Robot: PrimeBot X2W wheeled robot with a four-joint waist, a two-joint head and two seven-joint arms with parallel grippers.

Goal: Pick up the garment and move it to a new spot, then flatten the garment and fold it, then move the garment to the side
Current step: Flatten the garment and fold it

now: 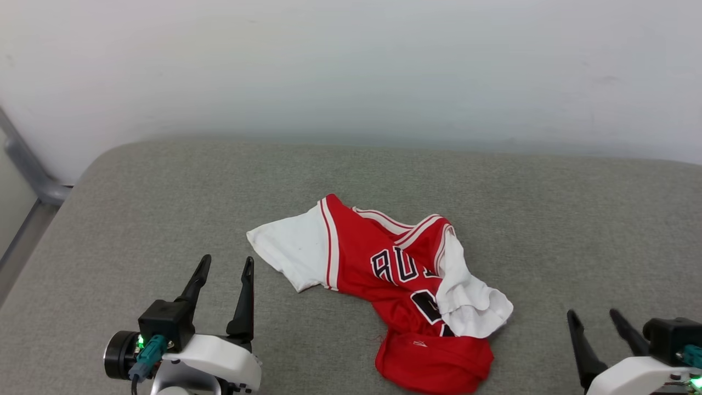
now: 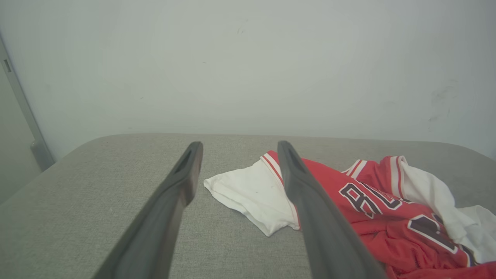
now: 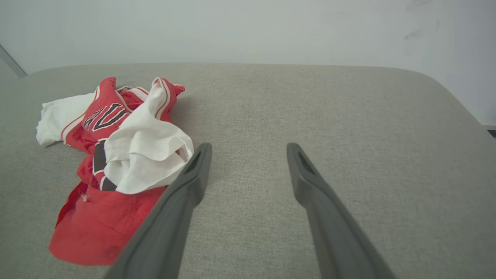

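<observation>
The garment point(image 1: 384, 274), a red jersey with white sleeves and black white-edged lettering, lies crumpled in the middle of a grey padded surface point(image 1: 164, 186). One white sleeve spreads out to its left; the other is folded over the red body at the right. My left gripper point(image 1: 227, 264) stands open at the lower left, a short way left of the white sleeve, touching nothing. Open too, my right gripper point(image 1: 594, 314) waits at the lower right, clear of the cloth. The jersey point(image 2: 372, 201) lies right of the left fingers point(image 2: 182, 182), and the jersey point(image 3: 116, 155) lies left of the right fingers point(image 3: 197, 170).
A pale wall point(image 1: 351, 66) rises right behind the grey surface. A grey metal rail point(image 1: 27, 164) runs down past the surface's rounded far left corner. Bare grey fabric stretches to the right of the jersey and along the back.
</observation>
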